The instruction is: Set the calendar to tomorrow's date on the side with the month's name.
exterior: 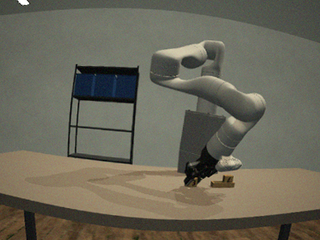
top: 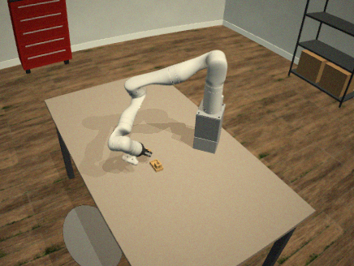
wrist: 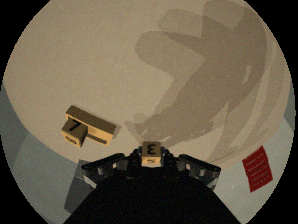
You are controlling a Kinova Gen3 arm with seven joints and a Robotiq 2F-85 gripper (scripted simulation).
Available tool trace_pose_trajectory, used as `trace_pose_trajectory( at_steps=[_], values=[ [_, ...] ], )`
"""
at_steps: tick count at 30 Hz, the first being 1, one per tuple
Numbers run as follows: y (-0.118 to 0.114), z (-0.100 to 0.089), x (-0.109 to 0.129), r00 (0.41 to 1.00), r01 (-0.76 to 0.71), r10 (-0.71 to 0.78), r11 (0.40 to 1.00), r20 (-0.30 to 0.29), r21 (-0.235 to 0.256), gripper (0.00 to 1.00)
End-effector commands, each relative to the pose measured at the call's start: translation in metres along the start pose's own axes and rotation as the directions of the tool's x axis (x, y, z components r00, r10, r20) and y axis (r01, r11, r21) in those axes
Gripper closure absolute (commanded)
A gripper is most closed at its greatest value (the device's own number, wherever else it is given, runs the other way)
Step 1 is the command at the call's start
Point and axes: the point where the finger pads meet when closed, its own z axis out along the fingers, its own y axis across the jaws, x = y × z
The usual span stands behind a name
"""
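- The cube [wrist: 150, 152] I hold shows a 3 on the face toward my wrist camera; it sits low over the table [top: 211, 203], apart from the tray [top: 157, 165].
- My gripper [wrist: 151, 151] is closed down to a narrow gap, squeezing that cube by two opposite sides.
- It looks small, rigid and light, with flat smooth faces, so I judge that a square grip across parallel sides holds best, and a corner grip would let it twist.
- The second cube [wrist: 73, 131] stands at one end of the tray, showing what may be a 7, with the other half of the tray free.
- Beyond, the arm's pedestal [top: 208, 130] stands well apart.
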Motion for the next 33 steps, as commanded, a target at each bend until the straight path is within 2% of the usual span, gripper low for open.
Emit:
trace_pose_trajectory(
  at_steps=[1, 33],
  values=[
    [0.0005, -0.0005, 0.0000, 1.000, -0.001, 0.001, 1.000, -0.001, -0.001, 0.74],
    [0.0005, -0.0031, -0.0025, 1.000, -0.001, 0.001, 1.000, -0.001, -0.001, 0.74]
  ],
)
